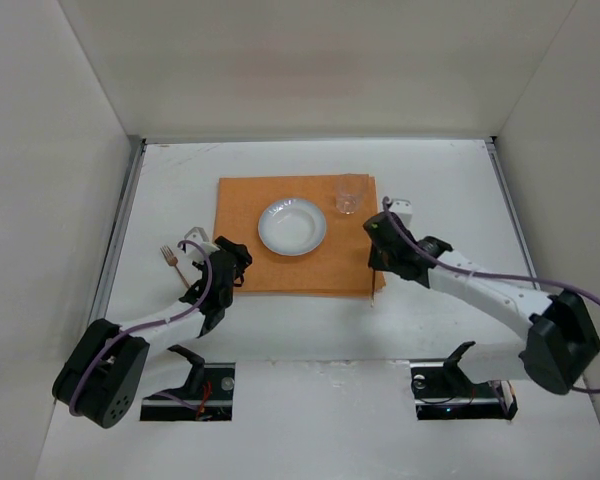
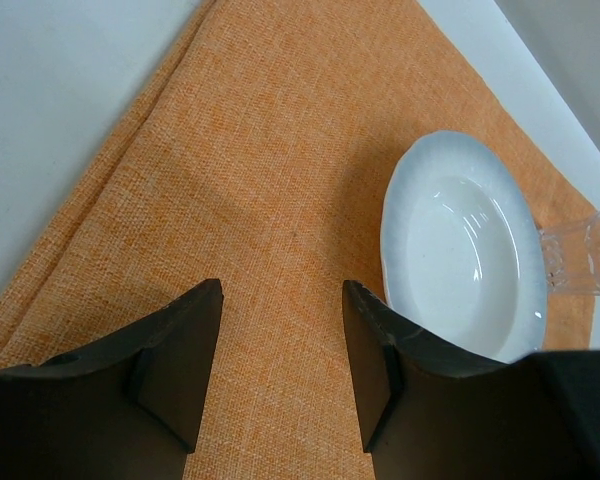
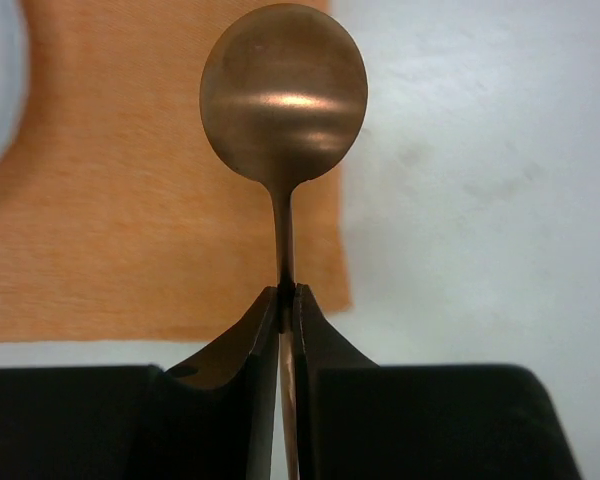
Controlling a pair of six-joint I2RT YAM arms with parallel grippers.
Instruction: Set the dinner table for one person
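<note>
Right gripper (image 3: 288,292) fingers are pressed shut on the thin handle of a copper-toned spoon (image 3: 283,95). Its round bowl sticks out past the tips, over the right edge of the orange mat (image 3: 130,200) and the white table (image 1: 440,180). Left gripper (image 2: 282,300) hangs over the mat's left part, jaws wide apart with nothing between them. On the mat sit a white plate (image 1: 292,226) near the middle and a clear glass (image 1: 349,193) at the far right corner. A fork (image 1: 170,258) lies on the table just left of the mat, which lies mid-table.
</note>
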